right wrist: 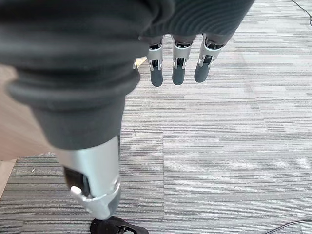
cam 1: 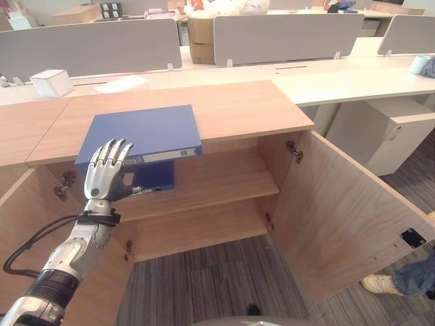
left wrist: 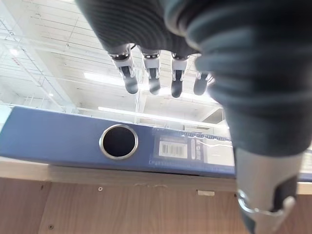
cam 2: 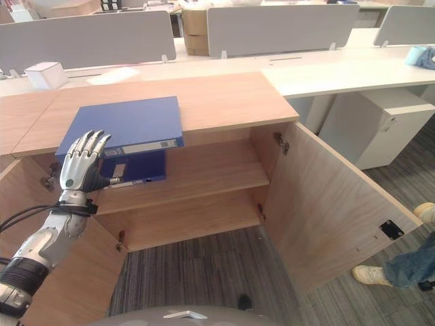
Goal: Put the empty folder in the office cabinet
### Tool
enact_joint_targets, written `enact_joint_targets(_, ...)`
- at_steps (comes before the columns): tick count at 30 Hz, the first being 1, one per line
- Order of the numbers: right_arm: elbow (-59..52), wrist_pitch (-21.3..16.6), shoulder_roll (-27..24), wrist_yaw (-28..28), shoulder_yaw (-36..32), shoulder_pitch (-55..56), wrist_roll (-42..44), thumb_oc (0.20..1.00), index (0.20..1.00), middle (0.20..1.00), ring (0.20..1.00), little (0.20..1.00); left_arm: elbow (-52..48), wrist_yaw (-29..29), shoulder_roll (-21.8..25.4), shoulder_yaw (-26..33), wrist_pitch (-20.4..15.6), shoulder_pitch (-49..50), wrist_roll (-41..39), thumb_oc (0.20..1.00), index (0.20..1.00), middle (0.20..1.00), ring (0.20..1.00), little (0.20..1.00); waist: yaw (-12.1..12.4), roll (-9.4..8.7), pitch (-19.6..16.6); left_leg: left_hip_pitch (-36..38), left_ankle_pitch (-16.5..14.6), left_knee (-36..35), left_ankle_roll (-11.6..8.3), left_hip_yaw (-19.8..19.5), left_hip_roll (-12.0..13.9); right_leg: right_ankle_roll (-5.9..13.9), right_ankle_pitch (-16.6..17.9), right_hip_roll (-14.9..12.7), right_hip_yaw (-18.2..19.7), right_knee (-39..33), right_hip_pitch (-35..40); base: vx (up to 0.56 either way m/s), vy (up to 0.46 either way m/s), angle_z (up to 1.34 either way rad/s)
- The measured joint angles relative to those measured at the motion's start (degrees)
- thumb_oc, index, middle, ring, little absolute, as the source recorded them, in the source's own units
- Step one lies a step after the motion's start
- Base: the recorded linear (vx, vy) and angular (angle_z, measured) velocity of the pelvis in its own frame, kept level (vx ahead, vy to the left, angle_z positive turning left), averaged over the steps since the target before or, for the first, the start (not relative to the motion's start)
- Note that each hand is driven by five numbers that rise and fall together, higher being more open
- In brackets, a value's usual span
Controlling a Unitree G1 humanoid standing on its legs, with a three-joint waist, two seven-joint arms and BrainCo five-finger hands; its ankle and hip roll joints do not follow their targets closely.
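The left hand (cam 1: 105, 170) is raised in front of the open cabinet (cam 1: 204, 183), fingers (cam 1: 112, 151) straight and slightly fanned, pointing up toward the blue folder (cam 1: 146, 132). In the head views the fingertips overlap the folder's near edge; the left wrist view shows them held just in front of and above its spine, and contact cannot be told. The fingers are spread and hold nothing.

The folder lies flat on the cabinet's wooden top, at the left part of it, with its spine (left wrist: 122, 141) facing the robot and hanging a little over the front edge. Its long axis runs roughly left to right along that edge, the cover tilted slightly so the far right corner sits further back. The spine carries a round finger hole (left wrist: 118, 142) and a label (left wrist: 187, 149).

A second blue folder (cam 1: 153, 178) lies flat on the upper shelf just beneath, behind the thumb.

The left forearm rises steeply from the lower left, wrist nearly straight.

The right hand (right wrist: 178, 68) hangs over grey striped carpet (right wrist: 219, 146), fingers straight and apart, empty. A person's shoe (cam 1: 377, 284) shows beside the open right door (cam 1: 340, 217).
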Motion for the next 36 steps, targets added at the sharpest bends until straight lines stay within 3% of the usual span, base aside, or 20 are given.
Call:
enact_joint_targets(24, 0.4, 0.0, -1.2, 0.0, 0.0, 0.1, 0.0, 1.000, 1.000, 1.000, 1.000, 1.000, 2.6, -0.7, 0.0, -2.4, -0.1, -2.0, 0.1, 1.000, 1.000, 1.000, 1.000, 1.000, -0.1, 0.06, -0.4, 0.1, -0.1, 0.0, 0.07, 0.7, 0.0, 0.45, 0.3, 0.2, 0.8, 0.0, -0.3, 0.00, 0.000, 0.00)
enact_joint_targets(32, 0.4, 0.0, -1.4, 0.0, 0.0, 0.2, 0.0, 1.000, 1.000, 1.000, 1.000, 1.000, 6.7, -0.9, 0.0, -6.8, 0.5, -7.4, 0.6, 1.000, 1.000, 1.000, 1.000, 1.000, -0.3, -0.57, -0.6, 0.0, -0.1, 0.0, 0.11, 0.9, 0.0, 0.45, 0.3, 0.1, 1.0, 0.0, -0.4, 0.00, 0.000, 0.00)
enact_joint_targets(36, 0.4, 0.0, -1.5, -0.1, 0.0, -0.1, 0.0, 1.000, 1.000, 1.000, 1.000, 1.000, 6.7, -0.9, 0.0, -7.0, 0.4, -7.8, 0.6, 1.000, 1.000, 1.000, 1.000, 1.000, -1.4, -0.39, -0.5, 0.0, -0.1, 0.0, 0.11, 0.9, 0.0, 0.45, 0.3, 0.2, 1.0, 0.0, -0.5, 0.00, 0.000, 0.00)
